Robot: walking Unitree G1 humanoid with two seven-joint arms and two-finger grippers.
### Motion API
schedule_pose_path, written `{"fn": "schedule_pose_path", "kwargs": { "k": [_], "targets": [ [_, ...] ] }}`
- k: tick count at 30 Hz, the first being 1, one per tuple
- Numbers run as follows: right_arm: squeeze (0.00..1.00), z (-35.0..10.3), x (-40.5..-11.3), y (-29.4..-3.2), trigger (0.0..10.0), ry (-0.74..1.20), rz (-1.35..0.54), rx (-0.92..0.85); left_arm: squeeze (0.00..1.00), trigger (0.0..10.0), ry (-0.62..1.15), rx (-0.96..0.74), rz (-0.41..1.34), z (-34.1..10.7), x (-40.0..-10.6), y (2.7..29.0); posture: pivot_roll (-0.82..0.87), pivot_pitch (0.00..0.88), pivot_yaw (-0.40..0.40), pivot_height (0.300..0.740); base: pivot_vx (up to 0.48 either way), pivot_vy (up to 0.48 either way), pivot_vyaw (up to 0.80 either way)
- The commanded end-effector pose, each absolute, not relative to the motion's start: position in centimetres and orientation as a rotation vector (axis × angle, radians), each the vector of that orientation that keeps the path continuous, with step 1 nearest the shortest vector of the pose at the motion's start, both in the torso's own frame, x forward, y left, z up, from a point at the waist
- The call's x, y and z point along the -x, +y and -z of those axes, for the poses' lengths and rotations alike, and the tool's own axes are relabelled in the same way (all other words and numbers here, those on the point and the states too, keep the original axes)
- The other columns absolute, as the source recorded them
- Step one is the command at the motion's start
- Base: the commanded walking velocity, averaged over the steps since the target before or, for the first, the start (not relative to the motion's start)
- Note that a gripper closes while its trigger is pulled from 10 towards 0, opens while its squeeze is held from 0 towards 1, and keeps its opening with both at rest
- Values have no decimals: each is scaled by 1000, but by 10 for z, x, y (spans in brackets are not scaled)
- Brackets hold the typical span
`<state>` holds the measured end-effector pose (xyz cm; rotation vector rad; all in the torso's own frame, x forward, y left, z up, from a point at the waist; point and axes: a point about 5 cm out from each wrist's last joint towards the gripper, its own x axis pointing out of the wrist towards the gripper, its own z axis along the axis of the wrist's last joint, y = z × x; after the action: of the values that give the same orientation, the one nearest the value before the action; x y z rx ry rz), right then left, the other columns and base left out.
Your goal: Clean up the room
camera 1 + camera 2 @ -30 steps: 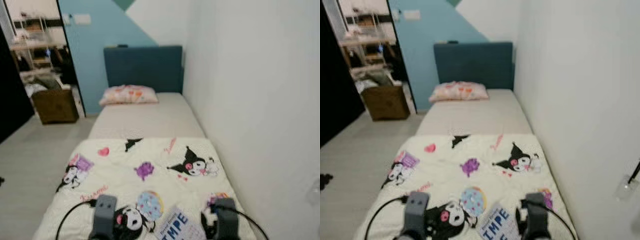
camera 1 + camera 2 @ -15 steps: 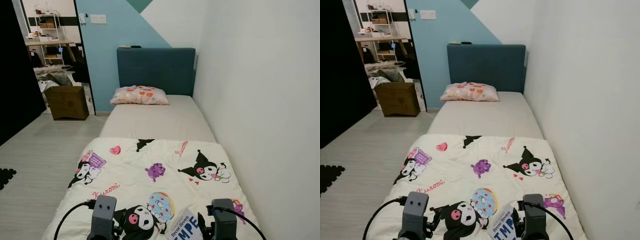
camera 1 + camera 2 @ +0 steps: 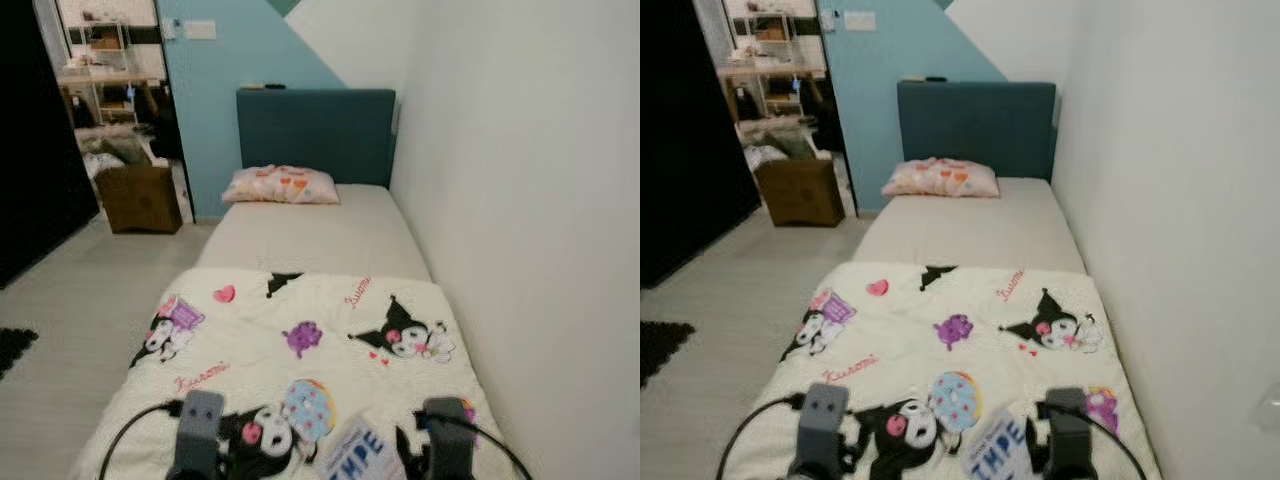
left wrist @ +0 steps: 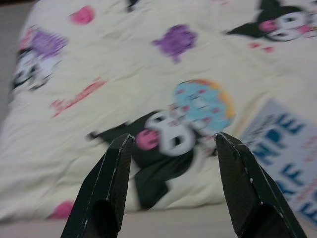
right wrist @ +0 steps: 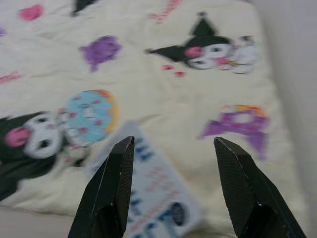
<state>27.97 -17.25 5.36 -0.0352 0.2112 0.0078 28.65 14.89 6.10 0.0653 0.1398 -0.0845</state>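
A cream blanket [image 3: 300, 350] printed with cartoon characters covers the near half of a single bed [image 3: 310, 235]. On its near edge lies a white book with blue letters [image 3: 360, 455], also the book [image 5: 153, 198] in the right wrist view. A patterned pillow [image 3: 282, 185] rests against the dark blue headboard [image 3: 315, 130]. My left gripper [image 4: 173, 144] hovers open over the blanket's near edge, above a black character print. My right gripper [image 5: 171, 148] is open too, hanging just above the book.
A white wall [image 3: 530, 200] runs along the bed's right side. On the left is pale floor [image 3: 70, 300] with a dark mat [image 3: 12, 345]. A brown cardboard box [image 3: 140, 198] stands by a doorway, with cluttered shelves [image 3: 100, 60] behind it.
The whole picture has shifted and blurred as the camera moved slightly. Both arms stay low over the blanket's near edge, fingers still apart.
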Motion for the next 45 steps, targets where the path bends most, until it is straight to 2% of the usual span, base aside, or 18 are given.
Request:
{"fn": "schedule_pose_path", "kwargs": {
  "k": [1,11,18,33,45],
  "targets": [
    [0,-48,-276,-168,10000,238,-15,26,0,10000,162,-69,71,-55,-282,155,-24,133,5,702,0,0,0],
    [0,-36,-269,-167,10000,305,-21,26,0,10000,195,-98,93,-46,-275,158,-23,135,5,702,0,0,0],
    [0,-33,-268,-166,10000,329,-25,2,0,10000,221,-119,96,-40,-270,163,-23,136,3,677,0,0,0],
    [0,-35,-269,-165,10000,328,-31,-18,0,10000,186,-121,141,-43,-269,154,-21,133,0,622,0,0,0],
    [0,-37,-272,-162,10000,325,-56,-13,0,10000,172,-126,129,-45,-271,155,-25,119,-8,622,0,0,0]
  ]
}}
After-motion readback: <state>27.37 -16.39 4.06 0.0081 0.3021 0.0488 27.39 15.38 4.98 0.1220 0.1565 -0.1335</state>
